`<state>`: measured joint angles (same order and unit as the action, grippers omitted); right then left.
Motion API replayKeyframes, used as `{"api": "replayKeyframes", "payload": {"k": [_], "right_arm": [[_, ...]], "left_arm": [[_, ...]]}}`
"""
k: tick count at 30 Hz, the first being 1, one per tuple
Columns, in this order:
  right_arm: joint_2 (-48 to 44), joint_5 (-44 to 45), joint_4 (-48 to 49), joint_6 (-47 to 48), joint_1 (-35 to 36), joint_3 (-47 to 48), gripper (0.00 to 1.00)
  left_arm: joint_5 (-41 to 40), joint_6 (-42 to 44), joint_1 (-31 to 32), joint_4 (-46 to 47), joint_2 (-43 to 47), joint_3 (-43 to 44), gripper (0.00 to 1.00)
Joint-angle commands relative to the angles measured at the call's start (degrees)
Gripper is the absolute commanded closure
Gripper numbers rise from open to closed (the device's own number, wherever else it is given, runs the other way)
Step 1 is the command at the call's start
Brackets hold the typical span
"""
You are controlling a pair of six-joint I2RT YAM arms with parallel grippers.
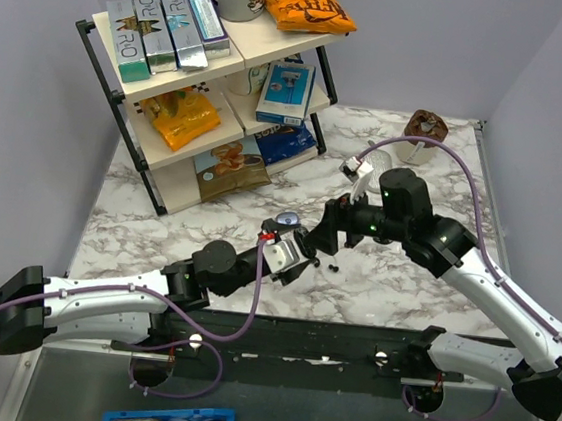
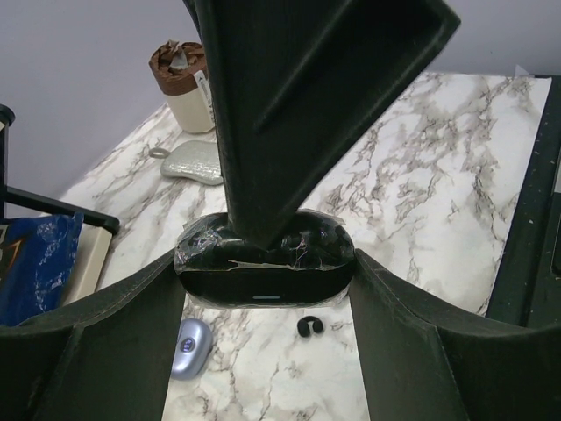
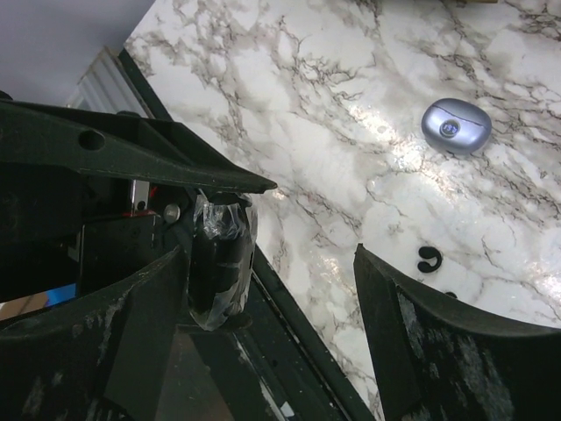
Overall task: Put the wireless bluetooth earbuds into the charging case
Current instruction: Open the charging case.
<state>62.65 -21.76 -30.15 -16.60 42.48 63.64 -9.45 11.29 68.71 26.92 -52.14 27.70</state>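
Note:
The black charging case (image 2: 263, 263), wrapped in clear film, sits between my left gripper's (image 2: 266, 289) fingers, which are shut on it well above the table. It also shows in the right wrist view (image 3: 219, 263). My right gripper (image 3: 272, 263) is open and empty; one of its fingers (image 2: 298, 114) reaches down onto the top of the case. In the top view the two grippers meet at the table's middle, left (image 1: 294, 252) and right (image 1: 323, 237). A small black earbud (image 2: 308, 326) lies on the marble below the case and also shows in the right wrist view (image 3: 428, 260).
A blue-grey oval case (image 1: 287, 218) lies just behind the grippers. A shelf rack (image 1: 122, 93) with boxes and snack bags stands at the back left. A cup (image 1: 425, 135) and a silver pouch (image 2: 195, 162) are at the back right. A black strip (image 1: 298, 338) runs along the near edge.

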Motion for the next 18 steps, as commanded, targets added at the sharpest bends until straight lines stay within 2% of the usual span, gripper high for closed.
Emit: {"api": "replayKeyframes", "payload": {"k": [1, 18], "right_arm": [[0.8, 1.5, -1.9, 1.7, 1.0, -1.1, 0.14], [0.2, 7.0, -2.2, 0.7, 1.1, -1.0, 0.14]], "left_arm": [[0.0, -0.7, 0.2, 3.0, -0.2, 1.2, 1.0], [0.5, -1.2, 0.3, 3.6, 2.6, -0.7, 1.0]]}}
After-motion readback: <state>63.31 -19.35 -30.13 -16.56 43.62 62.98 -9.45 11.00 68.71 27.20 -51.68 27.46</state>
